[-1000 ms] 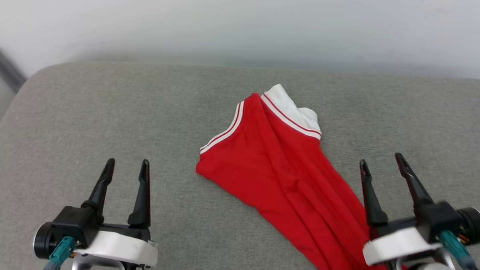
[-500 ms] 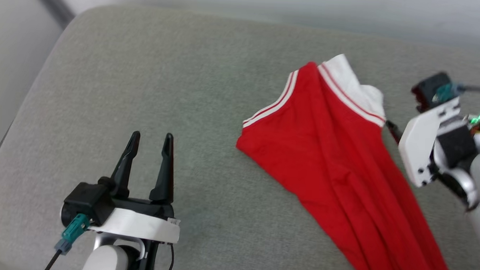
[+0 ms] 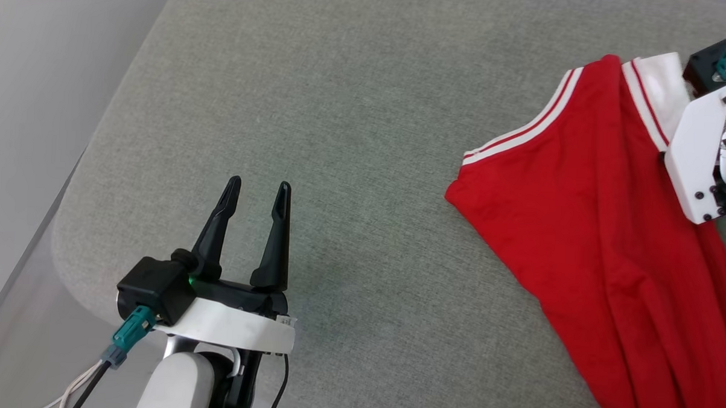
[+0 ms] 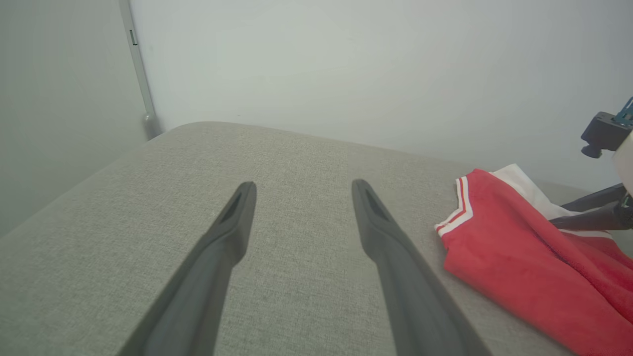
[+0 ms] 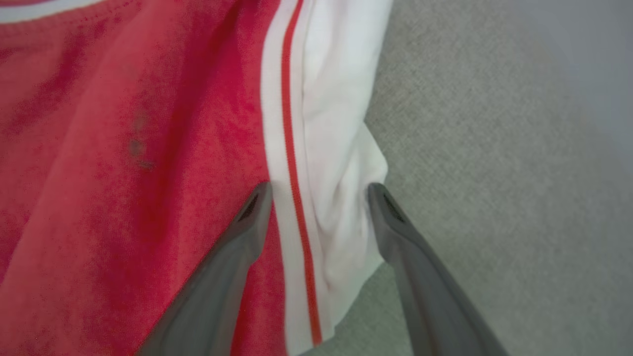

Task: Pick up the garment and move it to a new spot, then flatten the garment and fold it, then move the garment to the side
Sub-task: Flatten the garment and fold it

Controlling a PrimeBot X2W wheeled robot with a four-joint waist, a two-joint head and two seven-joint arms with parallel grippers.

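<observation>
Head view: the garment is seen lying on the right part of a grey cushion, stretched from the far right toward the near right, where it is cut off by the picture's edge. Its red body is creased in long folds, and a white-and-red trim is seen along its far left edge. The left gripper is held over bare cushion at the near left, well apart from the garment, its two fingers parted with nothing between them.

In the left wrist view those fingers are seen pointing toward a pale wall, with a grey post in the far left corner and the garment off to the right.

In the right wrist view the right gripper is seen with its fingers spread wide over the garment's far end. The white sleeve and its red-striped band are framed between them. One finger is placed over the red cloth just beside the band, the other at the sleeve's outer edge. Nothing is clamped, and whether the tips touch the cloth cannot be told
</observation>
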